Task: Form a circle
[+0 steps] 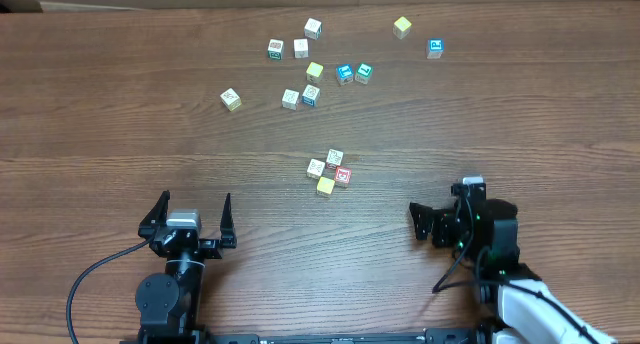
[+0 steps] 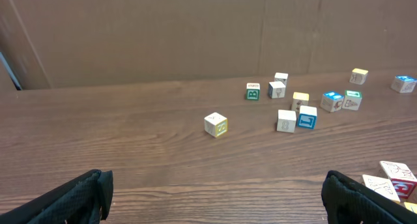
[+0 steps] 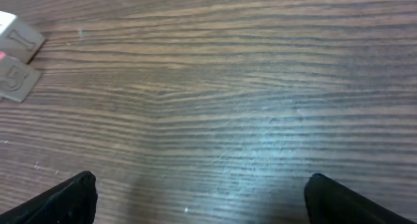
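- Counter: brown wood-grain surface filling the overhead view and carrying every cube.
- Backdrop: plain brown panel standing along the counter's far edge, seen from the left wrist.
- Left pincer: at the near edge, left of centre, pointing toward the far side. Its jaws are spread wide and released, with bare wood between them. In the left wrist view only the two dark fingertips show, at the bottom corners.
- Right pincer: at the near edge, right of centre, turned toward the left. It is also released and grasps nothing. In the right wrist view the dark fingertips sit far apart over bare wood.
- Cable: black, looping out from the left arm's base.
- Loose cubes: eleven small letter blocks scattered across the far half of the counter, well apart from both pincers. They include a yellowish one and a blue-printed one farthest right.
- The circle: a tight cluster of four cubes near the counter's centre, between the loose cubes and the pincers, nearer the right pincer but apart from it. It shows at the lower right edge of the left wrist view.
- Cluster members: two whitish cubes on the far and left sides, a red-printed cube on the right, a yellow cube nearest.
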You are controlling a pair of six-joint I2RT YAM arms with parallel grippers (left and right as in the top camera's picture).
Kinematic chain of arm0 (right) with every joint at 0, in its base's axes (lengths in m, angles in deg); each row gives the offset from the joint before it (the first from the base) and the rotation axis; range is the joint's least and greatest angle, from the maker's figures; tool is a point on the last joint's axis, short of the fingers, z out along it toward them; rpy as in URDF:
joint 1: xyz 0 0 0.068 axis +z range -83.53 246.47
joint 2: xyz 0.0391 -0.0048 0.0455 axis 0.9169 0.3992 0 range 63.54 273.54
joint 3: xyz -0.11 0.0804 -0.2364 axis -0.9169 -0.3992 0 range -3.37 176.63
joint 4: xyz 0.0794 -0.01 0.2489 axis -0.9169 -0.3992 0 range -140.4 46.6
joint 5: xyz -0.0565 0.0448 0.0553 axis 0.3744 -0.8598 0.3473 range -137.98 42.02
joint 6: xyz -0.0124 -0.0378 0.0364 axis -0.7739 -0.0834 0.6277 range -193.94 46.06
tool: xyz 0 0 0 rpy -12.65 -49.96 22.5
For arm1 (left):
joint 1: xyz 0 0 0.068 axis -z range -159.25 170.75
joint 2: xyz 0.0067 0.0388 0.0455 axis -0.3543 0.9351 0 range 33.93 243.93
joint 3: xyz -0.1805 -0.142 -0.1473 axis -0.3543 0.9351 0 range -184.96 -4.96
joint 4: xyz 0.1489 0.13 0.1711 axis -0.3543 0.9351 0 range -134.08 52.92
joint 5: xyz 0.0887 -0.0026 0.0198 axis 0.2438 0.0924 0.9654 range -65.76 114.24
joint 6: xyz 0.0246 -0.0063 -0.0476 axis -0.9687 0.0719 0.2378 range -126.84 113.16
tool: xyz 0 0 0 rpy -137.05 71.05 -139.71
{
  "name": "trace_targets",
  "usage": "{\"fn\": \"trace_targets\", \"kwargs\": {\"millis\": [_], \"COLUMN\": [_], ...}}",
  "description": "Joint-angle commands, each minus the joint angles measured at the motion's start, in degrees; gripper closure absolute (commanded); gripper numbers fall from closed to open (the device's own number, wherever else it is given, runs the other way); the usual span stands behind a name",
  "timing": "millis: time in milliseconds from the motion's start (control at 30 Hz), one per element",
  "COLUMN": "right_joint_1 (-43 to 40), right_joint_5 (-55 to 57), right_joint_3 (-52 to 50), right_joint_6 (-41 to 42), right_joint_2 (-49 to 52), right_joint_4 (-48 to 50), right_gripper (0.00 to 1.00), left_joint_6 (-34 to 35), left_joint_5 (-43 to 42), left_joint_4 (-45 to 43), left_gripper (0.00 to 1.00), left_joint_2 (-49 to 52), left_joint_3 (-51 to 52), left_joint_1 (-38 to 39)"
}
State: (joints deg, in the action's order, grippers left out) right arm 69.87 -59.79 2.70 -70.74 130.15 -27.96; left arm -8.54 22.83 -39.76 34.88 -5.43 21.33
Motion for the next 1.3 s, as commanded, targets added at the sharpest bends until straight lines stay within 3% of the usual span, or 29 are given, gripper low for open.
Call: {"fn": "trace_targets", "kwargs": {"millis": [0,400,800,1267], "right_joint_1": [-0.3,-0.2,-0.1,-0.1], "right_joint_5": [-0.9,-0.7,1.6,1.2], "right_joint_3": [-2.8,-5.6,-5.6,-5.6], "right_joint_6": [0.0,-0.1,-0.3,-5.8], "right_joint_2": [-3.8,-18.2,-38.4,-52.5], "right_joint_4": [1.2,-3.2,-19.5,-19.4], "right_gripper": [0.0,0.0,0.0,0.0], "left_joint_6": [-0.9,-0.9,-0.9,-0.9], "left_joint_5": [0.1,0.1,0.1,0.1], "left_joint_4": [0.1,0.1,0.1,0.1], "left_gripper": [0.0,0.0,0.0,0.0], "left_joint_2": [-0.7,-0.7,-0.7,-0.7], "left_joint_3": [0.2,0.2,0.2,0.2], "left_joint_1": [0.2,0.2,0.2,0.2]}}
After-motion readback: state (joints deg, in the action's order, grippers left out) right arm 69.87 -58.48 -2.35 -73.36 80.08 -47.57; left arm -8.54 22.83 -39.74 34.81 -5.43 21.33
